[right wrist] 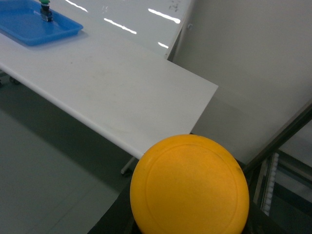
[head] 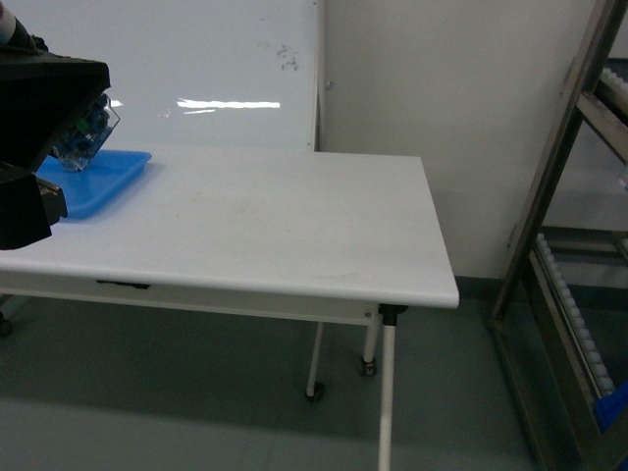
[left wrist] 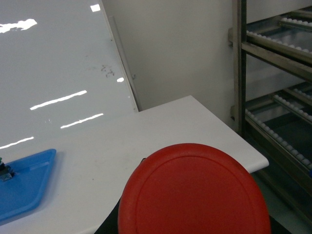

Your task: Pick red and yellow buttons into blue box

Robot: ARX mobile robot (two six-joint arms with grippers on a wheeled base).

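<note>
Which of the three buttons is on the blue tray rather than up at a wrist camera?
The green button; the red button and yellow button each fill a wrist view.

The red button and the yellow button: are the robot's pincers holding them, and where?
Probably. The red button and the yellow button fill each wrist view, caps facing the cameras; the hold itself is hidden.

Head view down over white table (head: 245, 226); both wrist views sharing it.

Cool, even overhead light fills all three views, slightly soft throughout. Strip-lamp glare streaks the whiteboard (head: 196, 88) toward 11 o'clock in the head view. Under the table (head: 255, 226) the shadow is dark. The red cap (left wrist: 194, 192) and yellow cap (right wrist: 189, 184) (both very close) sit blurred at 6 o'clock.
</note>
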